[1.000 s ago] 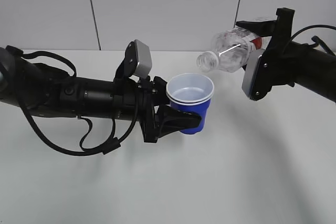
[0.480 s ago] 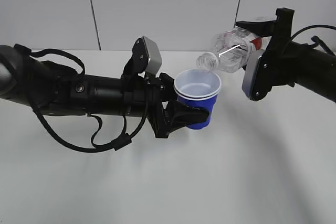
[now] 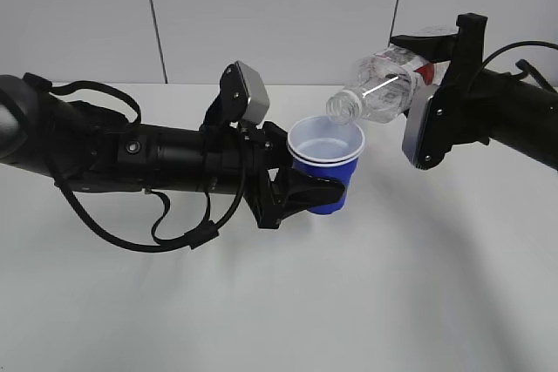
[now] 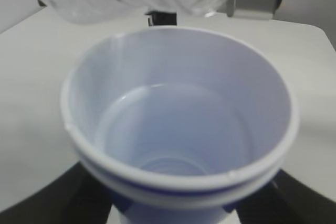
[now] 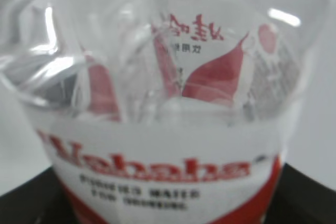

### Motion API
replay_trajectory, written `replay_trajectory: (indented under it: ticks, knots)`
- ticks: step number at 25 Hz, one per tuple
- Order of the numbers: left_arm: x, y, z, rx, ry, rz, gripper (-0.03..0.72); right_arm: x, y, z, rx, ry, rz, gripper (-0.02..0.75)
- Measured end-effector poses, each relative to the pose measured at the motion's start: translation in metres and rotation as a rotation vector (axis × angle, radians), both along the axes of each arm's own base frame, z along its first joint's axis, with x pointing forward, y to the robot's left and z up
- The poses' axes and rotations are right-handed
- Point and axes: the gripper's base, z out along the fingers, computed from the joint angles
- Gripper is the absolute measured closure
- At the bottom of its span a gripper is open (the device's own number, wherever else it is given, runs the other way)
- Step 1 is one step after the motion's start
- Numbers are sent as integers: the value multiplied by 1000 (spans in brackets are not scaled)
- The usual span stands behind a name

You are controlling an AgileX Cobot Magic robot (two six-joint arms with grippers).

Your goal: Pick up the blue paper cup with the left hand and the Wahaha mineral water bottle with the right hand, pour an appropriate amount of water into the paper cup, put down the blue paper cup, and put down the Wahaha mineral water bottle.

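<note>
My left gripper [image 3: 309, 191] is shut on the blue paper cup [image 3: 324, 161], holding it upright above the table; its white inside [image 4: 178, 124] fills the left wrist view, and I cannot tell whether there is water in it. The black fingers [image 4: 50, 198] show at both lower corners. My right gripper [image 3: 436, 67] is shut on the Wahaha mineral water bottle [image 3: 377, 89], tipped down to the left. Its open mouth [image 3: 344, 106] hangs just over the cup's far rim. The red-and-white label [image 5: 168, 166] fills the right wrist view, with a finger [image 5: 302, 198] at each side.
The white table [image 3: 279, 302] lies below both arms, with a pale panelled wall [image 3: 279, 15] behind. The left arm's loose black cables [image 3: 174, 237] hang under it. The right wrist's grey camera block [image 3: 423, 132] sits just right of the cup.
My left arm has carried the cup to the right, under the bottle's mouth. The bottle has tipped a little further down to the left.
</note>
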Motion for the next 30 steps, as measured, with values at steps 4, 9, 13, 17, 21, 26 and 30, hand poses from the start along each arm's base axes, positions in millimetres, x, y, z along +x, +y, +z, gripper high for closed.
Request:
replay_trajectory:
  ticks: [4,9,13,17,21,26,30]
  knots:
    - [-1,0,0,4,-4,-18,198,0,0,0,-9,-6,1,245]
    - [-3,0,-1,14,12,-33,198,0,0,0,-17,-10,2,245]
    - [-4,0,-2,17,17,-38,198,0,0,0,-22,-13,2,245]
    - [-4,0,-2,19,20,-42,198,0,0,0,-28,-17,3,245]
    - [-4,0,-2,19,21,-42,198,0,0,0,-33,-20,3,245]
    - [-5,0,-2,23,19,-47,198,0,0,0,-38,-23,4,245]
    - [-5,0,-3,28,16,-55,198,0,0,0,-44,-26,4,245]
